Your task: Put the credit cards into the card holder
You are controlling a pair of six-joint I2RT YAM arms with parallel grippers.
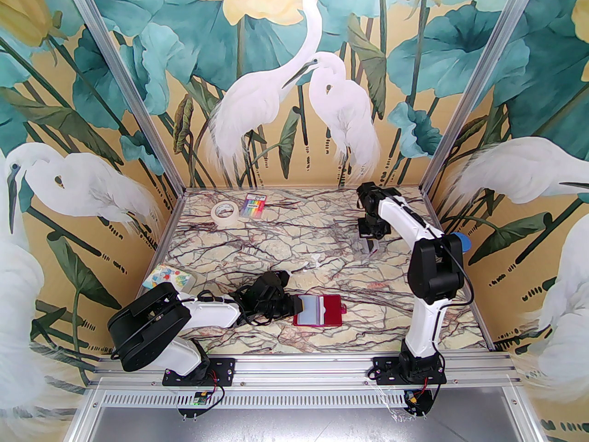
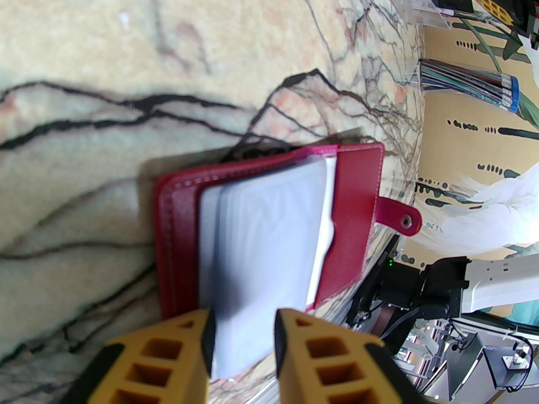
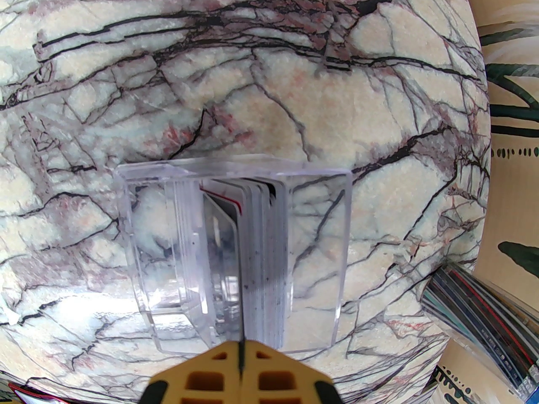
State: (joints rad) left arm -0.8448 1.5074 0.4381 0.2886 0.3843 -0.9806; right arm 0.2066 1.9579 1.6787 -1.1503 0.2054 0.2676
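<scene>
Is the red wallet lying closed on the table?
No, the wallet lies open, its clear inner sleeves showing and its snap tab unfastened at the side.
</scene>
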